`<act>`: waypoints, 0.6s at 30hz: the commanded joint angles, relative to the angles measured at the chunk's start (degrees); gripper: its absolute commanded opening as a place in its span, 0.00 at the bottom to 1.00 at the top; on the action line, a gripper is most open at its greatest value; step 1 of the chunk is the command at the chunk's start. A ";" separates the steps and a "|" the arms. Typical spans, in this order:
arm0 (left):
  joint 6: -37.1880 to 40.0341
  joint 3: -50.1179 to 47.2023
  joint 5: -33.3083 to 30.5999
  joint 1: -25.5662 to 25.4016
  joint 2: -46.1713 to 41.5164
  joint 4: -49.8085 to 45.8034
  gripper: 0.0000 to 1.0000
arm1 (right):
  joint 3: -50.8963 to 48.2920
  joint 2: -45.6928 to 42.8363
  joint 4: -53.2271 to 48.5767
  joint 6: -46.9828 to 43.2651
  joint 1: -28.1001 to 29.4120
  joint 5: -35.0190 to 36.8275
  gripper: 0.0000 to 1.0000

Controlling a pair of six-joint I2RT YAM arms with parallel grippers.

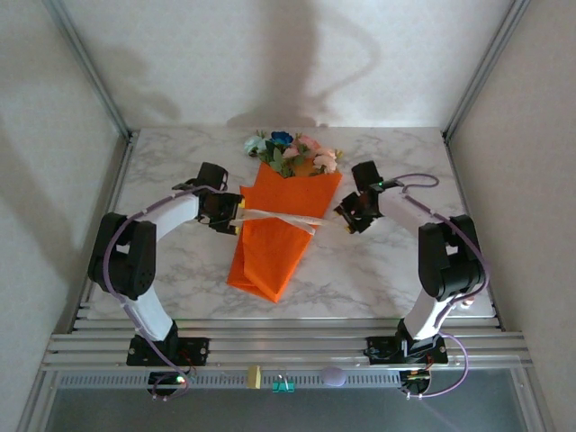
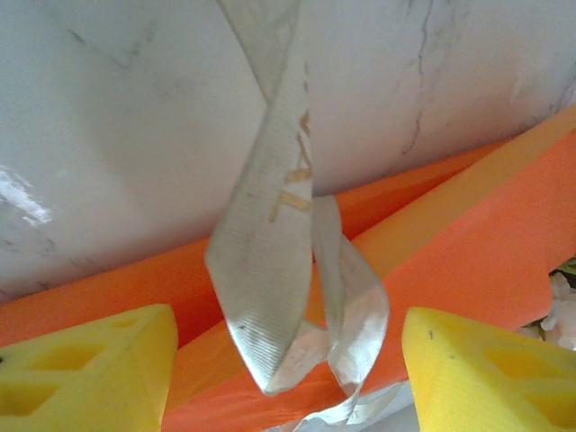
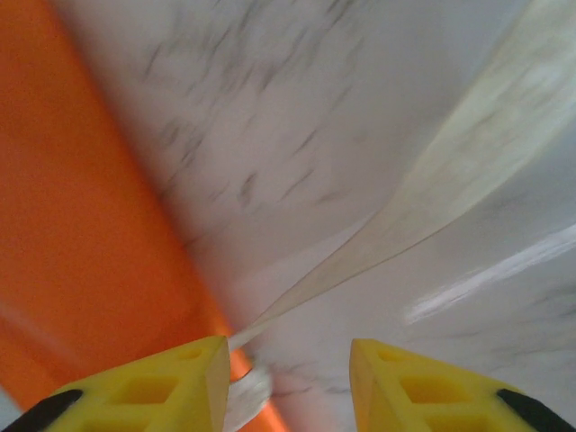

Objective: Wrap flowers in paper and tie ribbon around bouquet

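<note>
Centrally on the marbled desk point(image 1: 162, 171), the bouquet point(image 1: 270, 261), lying flat with its narrow tail toward the near edge and its wide mouth toward the far edge. At that mouth, the flowers point(image 1: 292, 151): blue, white and pink blooms with green leaves, spilling past the top edge of the orange paper point(image 1: 288, 193). Across the cone's middle, the cream ribbon point(image 1: 279, 217), stretched from side to side, one end by each hand.

Just left of the cone, level with the ribbon, the left hand point(image 1: 236, 214). From its wrist camera: yellow fingers point(image 2: 90, 369) set wide apart, gripping nothing. Between them, hanging loose and twisted, a length of ribbon with a curled loop at the bottom, touching neither finger. Behind it, folded orange paper lying on the desk, and a glimpse of white petals at the right edge.

Near the cone's right side, the right hand point(image 1: 345, 216). From its wrist camera: yellow fingers point(image 3: 144, 387) parted moderately, with a clear gap. Ribbon running in from the upper right, narrowing to a thin strand ending close by the inner face of the finger on the view's left, with a crumpled bit lower down in the gap. Cannot tell whether that strand touches the finger; not pinched, in any case. Orange paper down the left of that view, blurred, over grey-veined desk.
</note>
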 commanded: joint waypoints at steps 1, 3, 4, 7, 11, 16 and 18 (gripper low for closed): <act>-1.15 -1.21 -1.07 -0.09 1.80 1.17 0.62 | -1.37 0.32 7.83 9.47 2.67 -3.37 0.42; -0.32 -0.67 -1.92 -0.07 2.38 0.44 0.59 | -0.97 1.83 10.32 12.91 3.71 -4.60 0.43; -0.03 -0.57 -2.19 0.03 2.56 0.27 0.57 | -0.57 2.95 11.23 14.24 4.06 -5.22 0.43; 0.13 -1.42 -2.30 0.19 2.78 0.53 0.53 | 0.99 5.67 11.75 16.20 4.45 -5.74 0.43; 0.77 -1.80 -2.86 0.67 3.33 0.97 0.53 | 2.78 7.43 10.14 17.39 4.58 -5.71 0.44; 1.02 -0.87 -2.55 0.85 4.74 1.81 0.50 | 3.19 7.81 7.91 18.60 5.04 -4.80 0.44; 1.29 -0.41 -2.71 0.80 4.83 1.45 0.44 | 3.52 7.88 7.44 18.96 5.32 -4.33 0.45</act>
